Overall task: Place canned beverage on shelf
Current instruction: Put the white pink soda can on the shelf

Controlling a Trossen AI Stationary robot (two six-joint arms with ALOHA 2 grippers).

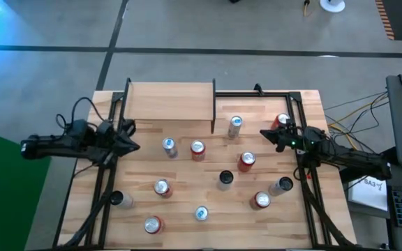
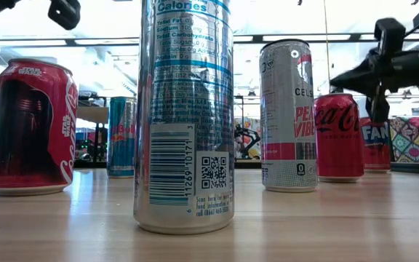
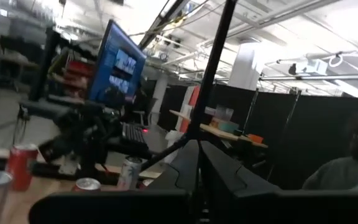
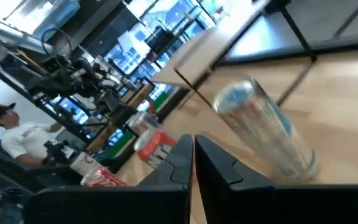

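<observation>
Silver-blue can stands upright just beside the shelf, long axis vertical, smooth metal cylinder. Right gripper is nearer, can lies towards table centre from it, fingers together, holding nothing. Left gripper waits w/ fingers together by shelf's other end. Shelf: flat pale wood, thin black uprights.

Bright ceiling lights wash out the room behind the cans, both wrist views are blurred, and shadows on the table are soft.
</observation>
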